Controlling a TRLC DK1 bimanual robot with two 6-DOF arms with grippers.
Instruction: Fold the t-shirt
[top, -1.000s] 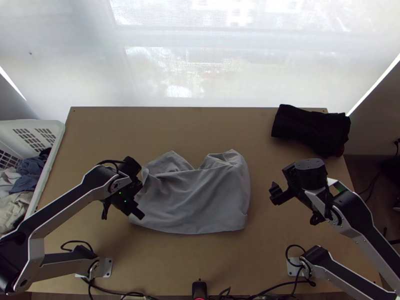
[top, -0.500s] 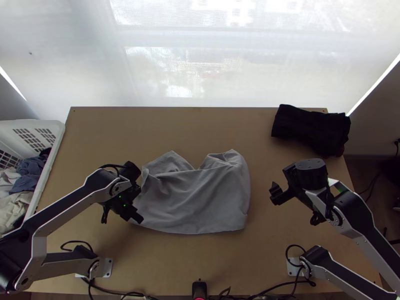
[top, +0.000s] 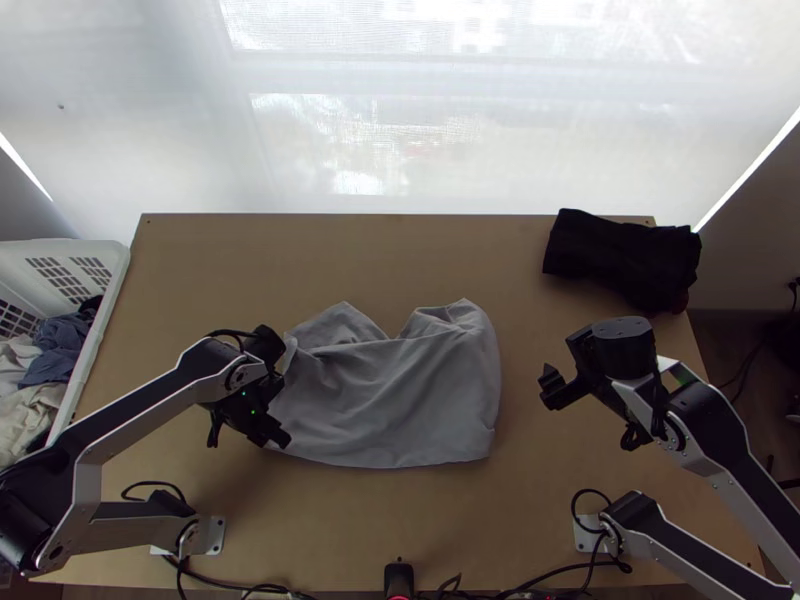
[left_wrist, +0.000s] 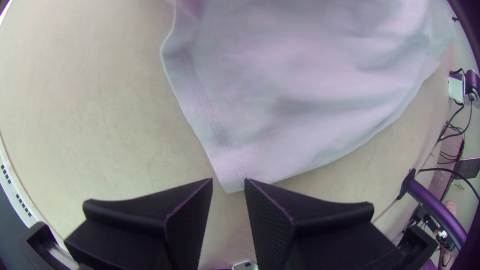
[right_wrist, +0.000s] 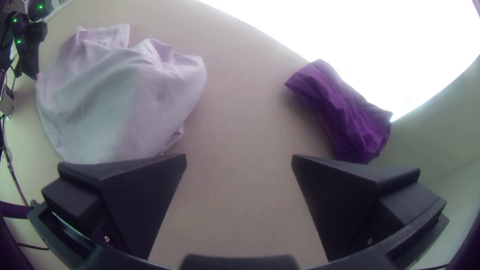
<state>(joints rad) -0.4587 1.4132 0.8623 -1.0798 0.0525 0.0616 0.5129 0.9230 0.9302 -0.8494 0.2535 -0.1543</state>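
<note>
The grey t-shirt (top: 395, 405) is lying on the table (top: 400, 520); its near left corner (left_wrist: 229, 170) is pointing between the narrowly parted, empty fingers of the left gripper (left_wrist: 228, 181); the right gripper (right_wrist: 239, 157) is hanging farther off, wide open, empty

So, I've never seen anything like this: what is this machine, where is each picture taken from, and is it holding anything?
These are two jointed, silver-and-black robot arms. One picture looks down from a camera high over the light wooden table; the other two come from cameras on the arms' wrists. On the table lie a wrinkled grey fabric t-shirt and a bundled black cloth. A white plastic basket of clothes stands beside it. The left gripper has a narrow gap between its fingers, right at a shirt corner; I see no firm hold. The right gripper is wide open and empty.
</note>
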